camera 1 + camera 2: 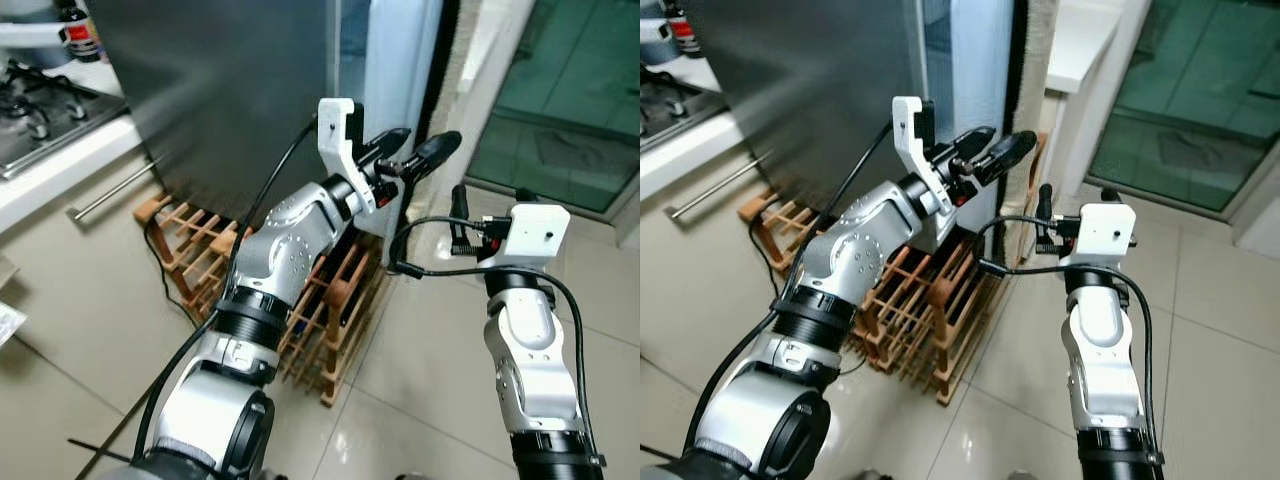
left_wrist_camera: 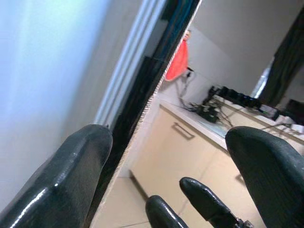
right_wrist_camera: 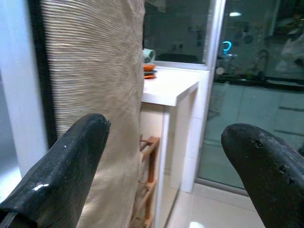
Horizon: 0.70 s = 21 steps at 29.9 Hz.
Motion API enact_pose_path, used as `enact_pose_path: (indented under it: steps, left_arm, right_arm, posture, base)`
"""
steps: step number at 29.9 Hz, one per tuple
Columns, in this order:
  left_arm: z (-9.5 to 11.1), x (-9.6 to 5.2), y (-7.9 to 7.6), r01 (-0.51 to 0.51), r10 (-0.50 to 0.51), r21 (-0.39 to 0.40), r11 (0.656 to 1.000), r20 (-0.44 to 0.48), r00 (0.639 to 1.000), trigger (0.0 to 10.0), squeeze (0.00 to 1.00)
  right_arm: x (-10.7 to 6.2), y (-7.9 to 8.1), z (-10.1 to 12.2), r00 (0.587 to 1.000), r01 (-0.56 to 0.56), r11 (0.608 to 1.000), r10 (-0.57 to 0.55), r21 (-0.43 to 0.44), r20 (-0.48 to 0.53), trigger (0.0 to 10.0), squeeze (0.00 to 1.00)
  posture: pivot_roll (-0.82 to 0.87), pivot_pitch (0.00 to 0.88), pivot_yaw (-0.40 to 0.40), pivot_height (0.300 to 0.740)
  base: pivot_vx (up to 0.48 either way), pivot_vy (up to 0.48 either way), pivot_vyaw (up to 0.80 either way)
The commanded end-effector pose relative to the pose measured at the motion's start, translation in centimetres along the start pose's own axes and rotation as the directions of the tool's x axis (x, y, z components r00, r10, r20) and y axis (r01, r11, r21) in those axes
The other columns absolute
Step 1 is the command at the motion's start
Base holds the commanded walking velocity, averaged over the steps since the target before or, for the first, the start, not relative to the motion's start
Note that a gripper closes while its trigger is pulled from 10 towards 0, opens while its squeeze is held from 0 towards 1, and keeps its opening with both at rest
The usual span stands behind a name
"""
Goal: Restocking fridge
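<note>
Directly ahead of the robot stands the fridge (image 1: 240, 90), a tall dark grey unit whose door is closed; its right-hand edge and pale side panel (image 1: 400, 60) face the robot. The left gripper (image 1: 418, 152) is raised to that edge, fingers spread apart and holding nothing. In the left wrist view one finger (image 2: 66, 175) lies against the pale panel beside the dark vertical seam (image 2: 142, 109), while the other finger (image 2: 270, 175) stands clear on the far side of it.

The right gripper (image 1: 462, 215) is held lower and just to the right of the fridge edge, near a beige ribbed strip (image 3: 95, 85) that runs up the fridge side. Its fingers (image 3: 61, 171) are likewise apart and empty.

At floor level, a wooden lattice wine rack (image 1: 330, 330) leans against the base of the fridge, and a black cable (image 1: 165, 250) trails beside it. To the robot's left are a white counter (image 1: 60, 165) with a gas hob (image 1: 35, 110) and a bottle (image 1: 78, 30) with a red label. To the right of the fridge are a white countertop (image 3: 166, 88) and a glass sliding door (image 1: 570, 90). Flooring is glossy beige tile (image 1: 430, 400).
</note>
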<state>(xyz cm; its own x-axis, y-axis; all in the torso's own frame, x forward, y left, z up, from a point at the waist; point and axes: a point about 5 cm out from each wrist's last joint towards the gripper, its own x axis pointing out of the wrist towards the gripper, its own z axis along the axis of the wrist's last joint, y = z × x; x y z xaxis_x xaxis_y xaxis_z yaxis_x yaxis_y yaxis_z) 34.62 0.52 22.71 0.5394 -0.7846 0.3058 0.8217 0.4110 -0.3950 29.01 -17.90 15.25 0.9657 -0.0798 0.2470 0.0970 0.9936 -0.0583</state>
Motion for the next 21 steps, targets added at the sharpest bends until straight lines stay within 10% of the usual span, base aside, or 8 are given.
enact_pose_path:
  steps: [1,7,14,17,18,19,21]
  left_arm:
    - [-1.9,2.1,-3.6,0.096,-0.09,-0.137,0.986,0.049,0.995,10.0,0.0]
    - [-0.1,-1.4,-1.0,-0.081,0.079,0.022,0.997,0.062,0.995,10.0,0.0]
    - [2.1,-7.2,2.1,-0.389,0.367,0.114,0.914,0.17,0.914,10.0,0.0]
    - [3.3,-10.7,4.6,-0.629,0.585,0.127,0.767,0.262,0.767,10.0,0.0]
    - [3.3,-10.7,4.6,-0.629,0.585,0.127,0.767,0.262,0.767,10.0,0.0]
    - [3.6,-12.4,5.9,-0.738,0.681,0.16,0.656,0.295,0.67,10.0,0.0]
    - [3.7,-13.5,6.7,-0.807,0.746,0.176,0.564,0.308,0.59,10.0,0.0]
  right_arm:
    - [-0.2,-0.1,-0.2,1.0,-0.002,1.0,0.002,0.002,-0.011,10.0,0.0]
    - [-0.7,0.1,-0.3,1.0,-0.016,1.0,0.016,0.013,-0.021,10.0,0.0]
    - [-1.2,0.4,-0.6,0.999,-0.033,0.999,0.034,0.034,-0.03,10.0,0.0]
    - [-0.9,0.9,-0.7,0.998,-0.057,0.997,0.059,0.057,-0.028,10.0,0.0]
    - [-0.9,0.9,-0.7,0.998,-0.057,0.997,0.059,0.057,-0.028,10.0,0.0]
    - [-0.4,1.6,-0.6,0.995,-0.093,0.993,0.094,0.074,-0.019,10.0,0.0]
    - [0.0,2.1,-0.4,0.992,-0.122,0.989,0.123,0.083,-0.013,10.0,0.0]
  posture:
    - [-0.2,0.0,0.07,0.736]
    - [-0.19,0.0,0.072,0.736]
    - [-0.16,0.0,0.069,0.736]
    - [-0.13,0.0,0.061,0.736]
    - [-0.13,0.0,0.061,0.736]
    - [-0.13,0.0,0.057,0.736]
    - [-0.12,0.0,0.053,0.736]
  base:
    - [0.0,0.0,0.0]
    - [0.0,0.0,0.0]
    - [0.0,0.0,0.0]
    - [0.0,0.0,0.0]
    - [0.0,0.0,0.0]
    - [0.0,0.0,0.0]
    - [0.0,0.0,0.0]
